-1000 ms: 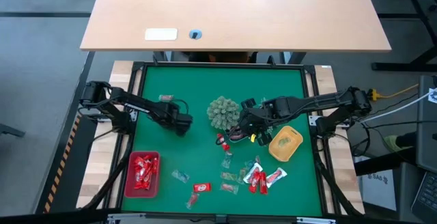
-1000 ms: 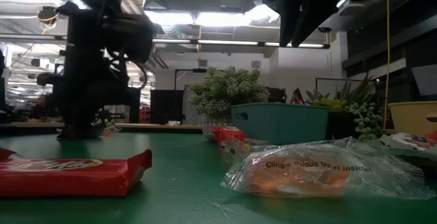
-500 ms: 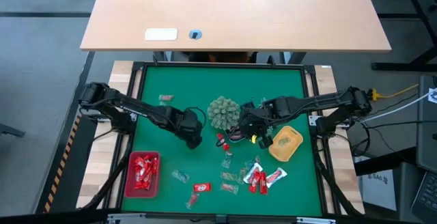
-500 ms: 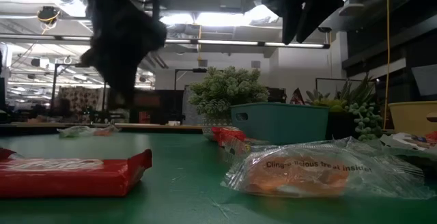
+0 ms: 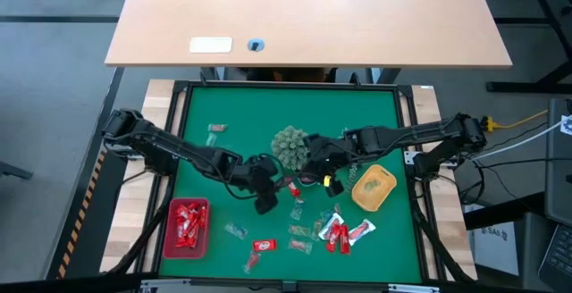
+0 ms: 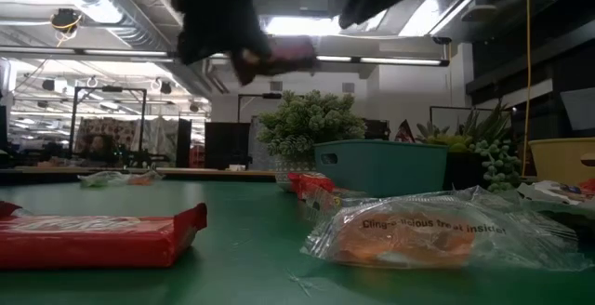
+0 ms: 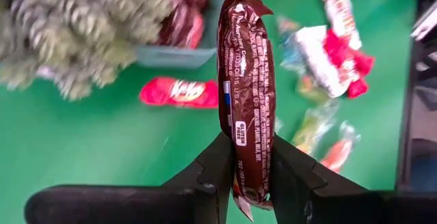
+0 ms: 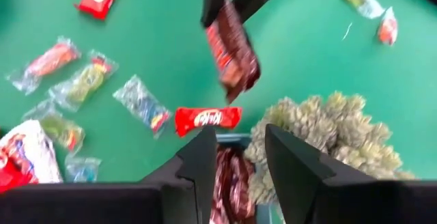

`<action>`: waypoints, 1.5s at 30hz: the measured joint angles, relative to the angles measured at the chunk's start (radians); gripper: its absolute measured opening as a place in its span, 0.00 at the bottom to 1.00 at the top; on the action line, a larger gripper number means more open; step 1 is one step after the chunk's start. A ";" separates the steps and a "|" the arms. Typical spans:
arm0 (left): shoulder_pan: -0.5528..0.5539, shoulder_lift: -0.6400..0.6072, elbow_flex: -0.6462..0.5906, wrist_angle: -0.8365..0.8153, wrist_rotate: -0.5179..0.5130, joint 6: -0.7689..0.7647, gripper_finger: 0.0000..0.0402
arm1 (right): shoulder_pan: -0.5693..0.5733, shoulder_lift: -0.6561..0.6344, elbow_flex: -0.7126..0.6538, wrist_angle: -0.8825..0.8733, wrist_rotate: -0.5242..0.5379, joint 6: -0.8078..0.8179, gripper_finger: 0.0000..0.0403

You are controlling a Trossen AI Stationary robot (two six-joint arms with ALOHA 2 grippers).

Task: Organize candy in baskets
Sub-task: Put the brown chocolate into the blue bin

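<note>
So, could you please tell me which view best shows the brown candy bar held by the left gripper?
The left wrist view: the brown candy bar fills it, clamped upright. Right wrist shows it farther off; low view blurs it; high view hides it.

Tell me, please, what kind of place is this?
Probably a robotics lab or open workshop. Two arms work over a green table mat; beyond it stands a plain wooden desk, and the low view shows exposed ceiling ducts with strip lights.

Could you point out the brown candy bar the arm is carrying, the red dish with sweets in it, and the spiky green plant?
Brown candy bar (image 7: 247,101), left wrist view, middle of wrapper.
Red dish (image 5: 172,207), high view, upper left rim.
Spiky green plant (image 5: 288,143), high view, its crown.
</note>
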 joint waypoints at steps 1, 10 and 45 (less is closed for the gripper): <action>-0.003 0.000 0.000 0.019 -0.007 0.009 0.19 | 0.000 0.000 0.000 0.009 0.000 0.000 0.31; -0.013 0.000 0.000 0.091 -0.117 0.110 0.19 | 0.000 0.000 0.000 0.031 -0.033 0.000 0.31; -0.064 -0.001 0.000 0.168 -0.181 0.213 0.19 | 0.000 0.000 0.000 0.033 -0.091 0.083 0.31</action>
